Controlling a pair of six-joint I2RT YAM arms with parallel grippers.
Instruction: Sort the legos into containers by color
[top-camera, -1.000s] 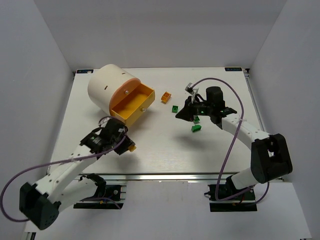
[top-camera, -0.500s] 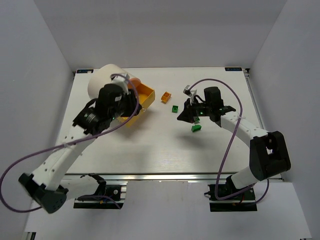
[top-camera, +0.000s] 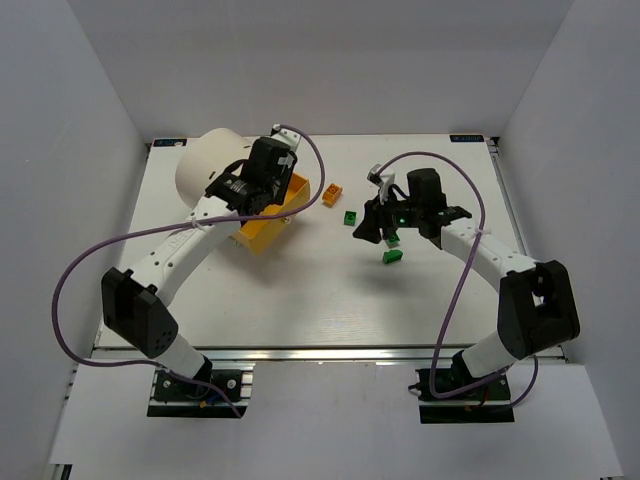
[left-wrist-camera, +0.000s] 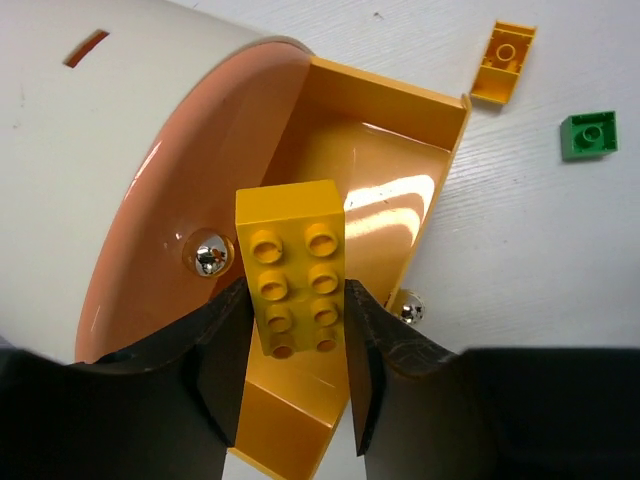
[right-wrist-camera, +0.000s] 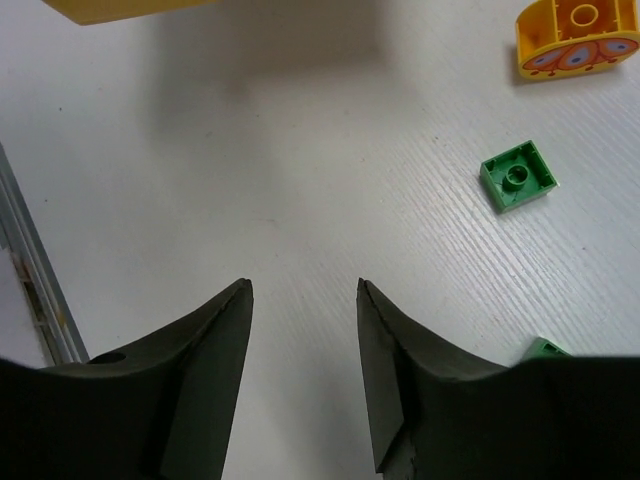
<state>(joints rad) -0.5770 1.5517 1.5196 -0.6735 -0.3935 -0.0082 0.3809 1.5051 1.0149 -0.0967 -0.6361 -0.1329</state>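
Note:
A yellow brick (left-wrist-camera: 292, 265) sits between the fingers of my left gripper (left-wrist-camera: 296, 288), which is holding it. It hangs over the open yellow drawer (left-wrist-camera: 400, 160) of the cream drum (top-camera: 212, 165). An orange brick (top-camera: 332, 194) and a green brick (top-camera: 350, 217) lie right of the drawer. My right gripper (right-wrist-camera: 302, 285) stands open and empty above the bare table, beside the green brick (right-wrist-camera: 518, 176). Two more green bricks (top-camera: 392, 256) (top-camera: 393, 239) lie by that gripper (top-camera: 368, 228).
The drum's orange front (left-wrist-camera: 200, 180) carries a round silver knob (left-wrist-camera: 210, 250), close to my left finger. A yellow curved piece (right-wrist-camera: 580, 30) shows at the top right of the right wrist view. White walls enclose the table on three sides.
My left arm swung from the near left of the table up over the open drawer, carrying the yellow brick. The right gripper's jaws went from shut to open, staying near the green bricks.

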